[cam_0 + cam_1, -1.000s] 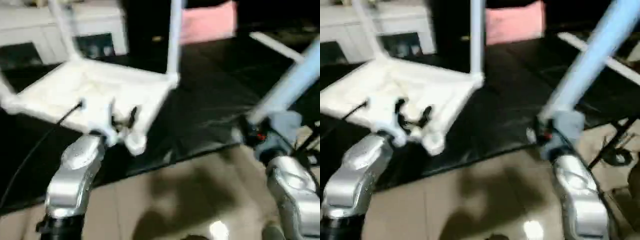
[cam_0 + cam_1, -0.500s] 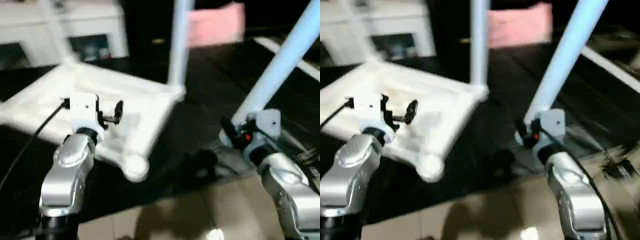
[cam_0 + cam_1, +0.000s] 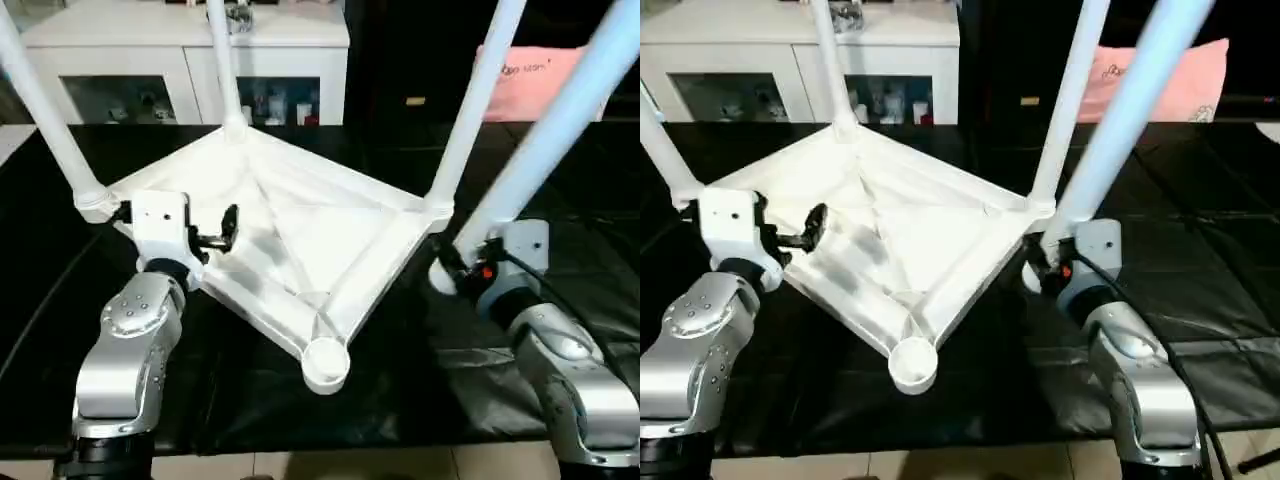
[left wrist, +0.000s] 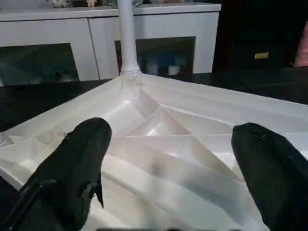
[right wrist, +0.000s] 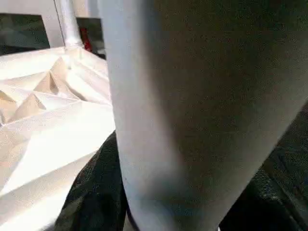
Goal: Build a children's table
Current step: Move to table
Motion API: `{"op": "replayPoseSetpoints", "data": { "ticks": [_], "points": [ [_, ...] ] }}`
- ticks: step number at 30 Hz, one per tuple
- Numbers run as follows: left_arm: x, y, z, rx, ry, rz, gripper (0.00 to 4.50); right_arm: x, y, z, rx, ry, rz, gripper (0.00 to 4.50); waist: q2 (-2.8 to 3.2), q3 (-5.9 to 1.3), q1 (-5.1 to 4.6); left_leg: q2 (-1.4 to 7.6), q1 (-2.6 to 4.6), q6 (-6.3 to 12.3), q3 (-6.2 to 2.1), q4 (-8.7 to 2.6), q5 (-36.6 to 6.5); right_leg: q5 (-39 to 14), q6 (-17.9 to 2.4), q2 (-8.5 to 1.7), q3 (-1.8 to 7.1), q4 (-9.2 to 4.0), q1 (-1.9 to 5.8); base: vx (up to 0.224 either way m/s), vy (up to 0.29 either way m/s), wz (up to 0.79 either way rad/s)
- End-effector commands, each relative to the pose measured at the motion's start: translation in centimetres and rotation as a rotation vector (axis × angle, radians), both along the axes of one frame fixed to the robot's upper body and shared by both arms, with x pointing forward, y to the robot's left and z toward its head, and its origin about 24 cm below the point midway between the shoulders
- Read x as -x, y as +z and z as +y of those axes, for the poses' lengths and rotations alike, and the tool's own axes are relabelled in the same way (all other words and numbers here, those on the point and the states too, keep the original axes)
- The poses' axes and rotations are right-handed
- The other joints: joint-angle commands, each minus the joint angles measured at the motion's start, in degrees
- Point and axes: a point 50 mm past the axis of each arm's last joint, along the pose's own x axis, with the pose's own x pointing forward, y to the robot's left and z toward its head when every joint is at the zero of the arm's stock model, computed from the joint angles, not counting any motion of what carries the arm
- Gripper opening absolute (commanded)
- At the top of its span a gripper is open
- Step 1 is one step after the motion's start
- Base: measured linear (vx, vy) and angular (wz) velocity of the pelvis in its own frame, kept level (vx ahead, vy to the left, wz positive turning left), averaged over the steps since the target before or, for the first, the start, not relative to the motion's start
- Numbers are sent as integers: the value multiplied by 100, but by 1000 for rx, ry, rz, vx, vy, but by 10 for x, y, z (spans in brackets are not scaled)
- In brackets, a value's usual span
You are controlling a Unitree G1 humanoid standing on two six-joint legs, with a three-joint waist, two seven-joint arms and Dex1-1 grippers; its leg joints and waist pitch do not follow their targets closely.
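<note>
The tabletop (image 3: 290, 240) lies upside down on the black-covered work surface (image 3: 400, 390), ribbed underside up, one corner turned toward the robot. It looks like thin moulded plastic: light and stiff along its ribs, but smooth enough to skate on the cloth if pushed sideways. Three legs (image 3: 470, 105) stand in the far, left and right corner sockets, while the near socket (image 3: 325, 360) is empty. The fourth leg (image 3: 1120, 110) rises slantwise from the right gripper (image 3: 1045, 262), which is closed around its thick lower end. It is a hollow tapered tube, probably light but long, so a grip low down lets the top sway (a firm, square hold matters). Whether the pads sit fully round the tube is hard to judge. The left gripper (image 4: 173, 168) hangs spread wide over the ribs, holding nothing. The raised edge rib near the empty socket seems the best place to steady the top.
</note>
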Motion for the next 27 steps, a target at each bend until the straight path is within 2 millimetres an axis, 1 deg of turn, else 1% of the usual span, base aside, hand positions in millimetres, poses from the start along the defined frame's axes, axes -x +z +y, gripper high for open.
{"op": "replayPoseSetpoints", "data": {
  "ticks": [1, 2, 3, 4, 5, 6, 7, 8, 9, 11, 12, 13, 14, 15, 16, 17, 18, 19, 20, 21, 22, 23, 24, 25, 26, 27],
  "points": [
    [-3, 4, -3, 3, -29, -4, 450, 0, 1, -5, -3, -33, -24, 192, 76, -286, -69, 904, 12, -18, -345, -530, -482, -29, -1481, -562, 276, -319, 326, 0, 0, 0],
    [-3, 4, -3, 3, -29, -4, 450, 0, 1, -5, -3, -33, -24, 192, 89, -241, -86, 899, 21, -61, -334, -569, -1192, -595, -1483, -595, 286, -403, 308, 0, 0, 0],
    [-4, 4, -3, 3, -37, -2, 450, 0, 2, -5, -11, -37, -32, 192, 98, -208, -94, 890, 46, -147, -324, -591, -1827, -1306, -1384, -639, 295, -479, 284, -59, 18, 9],
    [-4, 3, -5, 7, -55, 0, 450, 0, 3, -5, -19, -40, -37, 192, 118, -189, -101, 889, 66, -211, -319, -601, -2119, -1679, -1300, -651, 295, -523, 252, -59, 18, 9],
    [-5, 3, -7, 16, -78, 1, 450, 1, 5, -4, -21, -45, -47, 192, 133, -176, -126, 897, 124, -337, -301, -606, -2546, -2246, -1112, -654, 274, -596, 193, -55, 2, 12],
    [-5, 3, -8, 23, -95, 2, 450, 1, 5, -4, -18, -45, -52, 192, 107, -170, -157, 905, 135, -417, -273, -626, -2740, -2523, -941, -637, 252, -643, 167, 0, 0, 0],
    [-4, 3, -11, 46, -147, 9, 450, 1, 7, -3, -7, -43, -66, 192, 88, -174, -176, 909, 123, -424, -260, -636, -2720, -2571, -881, -640, 249, -652, 173, 0, 0, 0],
    [-4, 2, -14, 62, -192, 19, 450, 1, 8, -2, 2, -39, -75, 192, 64, -182, -183, 911, 80, -416, -229, -642, -2566, -2609, -826, -660, 262, -646, 183, 0, 0, 0],
    [-5, 2, -19, 67, -286, 39, 450, 0, 9, -1, 16, -27, -84, 192, 52, -190, -180, 904, 40, -373, -216, -649, -2377, -2638, -793, -677, 272, -643, 192, 0, 0, 0],
    [-5, 2, -20, 48, -335, 53, 450, 0, 10, 1, 15, -15, -83, 192, 124, -200, -186, 911, 5, -373, -226, -663, -2239, -2456, -798, -666, 272, -606, 196, 0, 0, 0],
    [-7, 2, -20, 8, -400, 59, 450, -1, 12, 2, 25, -9, -93, 192, 105, -205, -195, 915, -8, -350, -225, -669, -2178, -2300, -812, -658, 271, -610, 200, 0, 0, 0],
    [-7, 2, -20, 5, -406, 60, 450, -1, 12, 2, 26, -8, -94, 192, 114, -219, -193, 913, -8, -333, -221, -667, -2104, -2178, -844, -663, 278, -591, 206, 0, 0, 0],
    [-6, 2, -21, -44, -500, 80, 450, -1, 13, 3, 26, -4, -100, 192, 117, -235, -196, 916, -28, -284, -216, -661, -1890, -1872, -933, -668, 283, -566, 224, 0, 0, 0],
    [-6, 1, -21, -75, -558, 96, 450, -1, 14, 4, 23, -1, -103, 192, 135, -271, -186, 913, -45, -216, -204, -654, -1596, -1506, -1001, -659, 287, -522, 241, 0, 0, 0],
    [-4, 1, -20, -98, -610, 115, 450, 0, 14, 4, 22, 0, -104, 192, 168, -276, -176, 929, -62, -141, -208, -657, -1333, -1109, -1126, -669, 274, -485, 264, 0, 0, 0],
    [-4, 1, -20, -111, -641, 128, 450, 0, 15, 4, 22, 0, -105, 192, 195, -270, -176, 938, -60, -134, -205, -661, -1346, -1009, -1188, -659, 266, -471, 255, 0, 0, 0],
    [-2, 1, -18, -144, -696, 155, 450, 0, 15, 5, 34, 4, -108, 192, 231, -286, -175, 927, -40, -141, -193, -655, -1320, -827, -1273, -647, 254, -454, 265, 0, 0, 0],
    [0, 1, -16, -166, -736, 176, 450, -1, 15, 6, 42, 7, -111, 192, 218, -303, -172, 925, -24, -130, -174, -644, -1200, -619, -1333, -648, 250, -447, 267, 0, 0, 0],
    [1, 1, -14, -204, -778, 193, 450, -1, 15, 6, 50, 10, -113, 192, 217, -306, -168, 920, -59, -51, -169, -645, -923, -262, -1428, -648, 252, -408, 304, 0, 0, 0],
    [5, 1, -10, -262, -871, 231, 450, -1, 15, 6, 51, 15, -115, 192, 182, -296, -173, 915, -59, 35, -147, -643, -791, -140, -1495, -644, 244, -409, 314, 0, 0, 0],
    [8, 1, -9, -287, -918, 247, 450, -1, 16, 6, 51, 16, -116, 192, 187, -296, -155, 906, -57, 85, -138, -638, -759, -182, -1507, -659, 252, -420, 324, 0, 0, 0],
    [12, 1, -7, -334, -998, 274, 450, -2, 17, 6, 49, 18, -117, 192, 190, -280, -141, 911, -51, 136, -125, -652, -796, -394, -1517, -670, 258, -450, 318, 0, 0, 0],
    [14, 1, -6, -358, -1036, 287, 450, -2, 17, 7, 49, 20, -118, 192, 195, -262, -153, 931, -42, 109, -114, -674, -941, -665, -1516, -664, 260, -451, 309, 0, 0, 0],
    [15, 2, -4, -394, -1078, 299, 450, -3, 18, 7, 50, 23, -119, 192, 207, -255, -144, 951, -14, 18, -109, -678, -1099, -888, -1526, -671, 260, -461, 296, 0, 0, 0],
    [14, 2, -2, -425, -1117, 317, 450, -3, 19, 7, 53, 28, -121, 192, 204, -240, -137, 953, -15, -4, -114, -689, -1177, -1006, -1511, -668, 262, -481, 288, 0, 0, 0],
    [13, 3, 0, -443, -1150, 337, 450, -3, 19, 7, 54, 31, -122, 192, 228, -249, -127, 955, 10, -72, -103, -698, -1291, -1136, -1473, -660, 270, -479, 267, 0, 0, 0]
  ]
}}
